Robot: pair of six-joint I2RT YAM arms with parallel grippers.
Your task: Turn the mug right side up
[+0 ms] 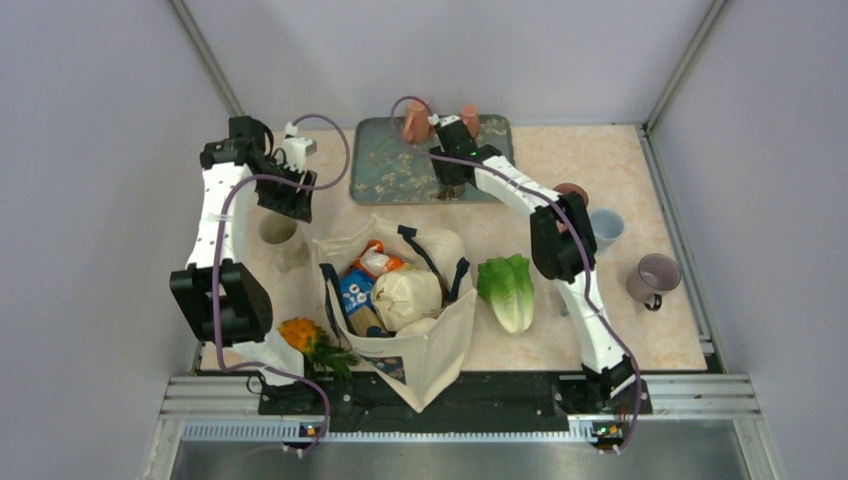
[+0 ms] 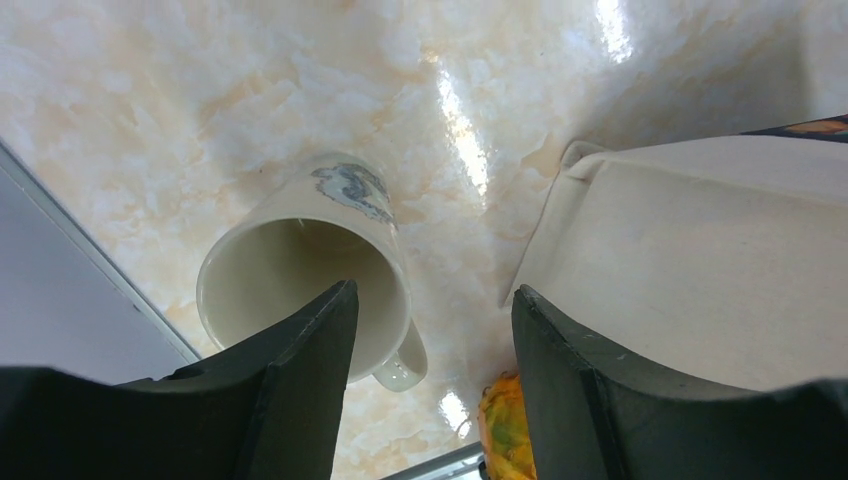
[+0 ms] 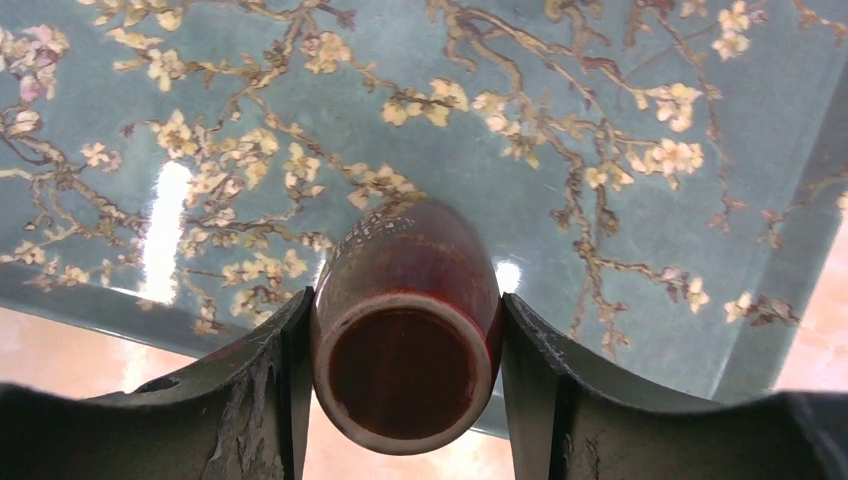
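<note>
Right gripper (image 3: 405, 305) pinched the red mug (image 3: 400, 370) over the tray (image 3: 560, 150).
We flagged slip: glossy round wall could twist out mid-turn and drop. Left gripper (image 2: 432, 290) sat spread.

A stuffed tote bag (image 1: 400, 300) blocks the middle of the counter (image 1: 610, 160). On its left, a cream mug (image 1: 278, 228) fills the narrow strip at the counter's edge. The right hand (image 3: 405, 300), clamped on a dark red mug (image 3: 405, 345), hangs over the tray (image 1: 385, 170). The right arm reaches over the counter between the lettuce (image 1: 508, 290) and the cups (image 1: 606, 228) at the right edge.
</note>
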